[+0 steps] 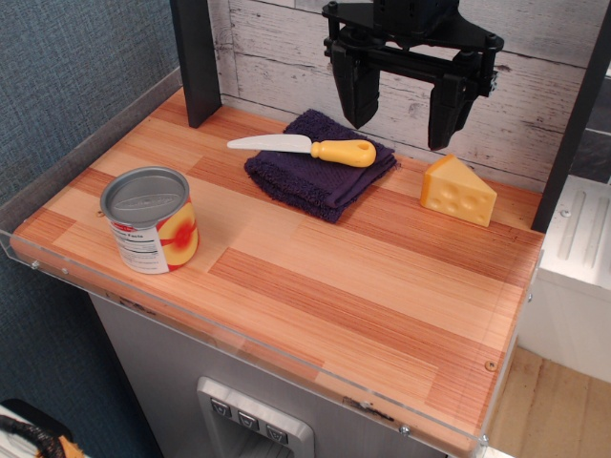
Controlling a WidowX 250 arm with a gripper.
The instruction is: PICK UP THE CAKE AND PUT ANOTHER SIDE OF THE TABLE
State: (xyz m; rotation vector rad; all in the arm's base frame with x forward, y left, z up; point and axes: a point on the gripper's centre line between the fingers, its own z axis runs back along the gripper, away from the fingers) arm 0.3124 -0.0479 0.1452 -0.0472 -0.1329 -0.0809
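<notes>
The cake (pixel 458 191) is a small yellow-orange wedge with round dimples on its front face, standing at the back right of the striped wooden table (pixel 363 296). My black gripper (pixel 403 113) hangs open above the back of the table, up and to the left of the cake, with nothing between its fingers. Its right finger (pixel 447 113) is just above the cake's left edge, apart from it.
A dark purple cloth (pixel 320 172) lies left of the cake with a yellow-handled toy knife (pixel 305 148) on it. A tin can (pixel 150 220) stands at the front left. A black post (pixel 196 59) rises at the back left. Clear acrylic edges the table.
</notes>
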